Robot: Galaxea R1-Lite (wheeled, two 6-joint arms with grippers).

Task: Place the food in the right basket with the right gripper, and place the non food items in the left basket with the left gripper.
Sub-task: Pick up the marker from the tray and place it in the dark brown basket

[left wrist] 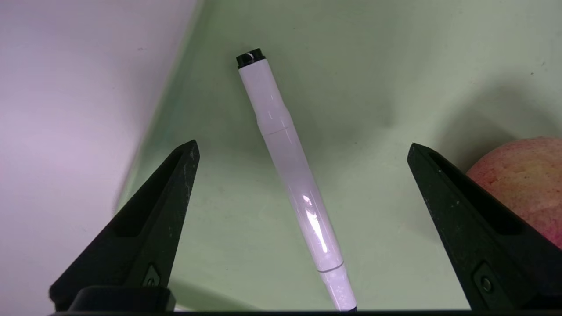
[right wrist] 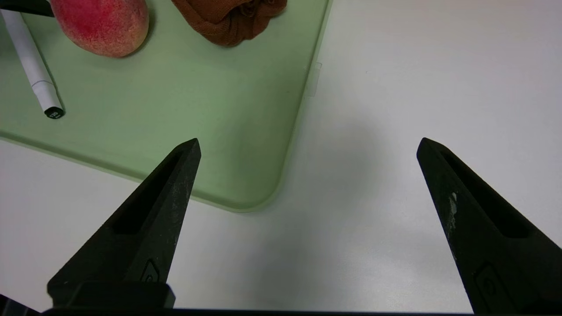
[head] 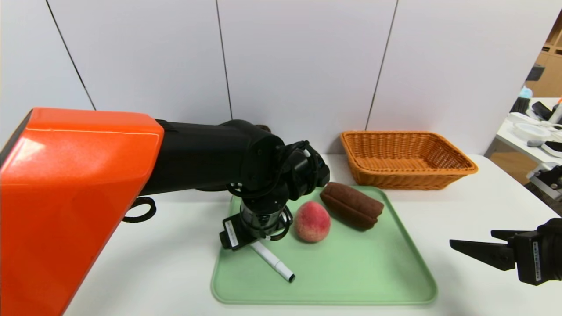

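White counter [head: 461,210] holds a green tray [head: 351,281] | pen [left wrist: 290,175]: white, thin, black cap, lying flat on tray beside the peach [head: 312,221] | left wrist view shows the pen between the wide-apart fingers of the left hand [left wrist: 303,151], untouched; head view hides those fingers | right hand [right wrist: 307,145] released, over bare counter by the tray corner.

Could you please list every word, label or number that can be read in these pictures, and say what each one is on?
None can be read.
End cap of the marker: small pale print, too small to read.
White sticker on the left gripper, seen in the head view: print too blurred to read.
White sticker on the right gripper, seen in the head view: print too blurred to read.
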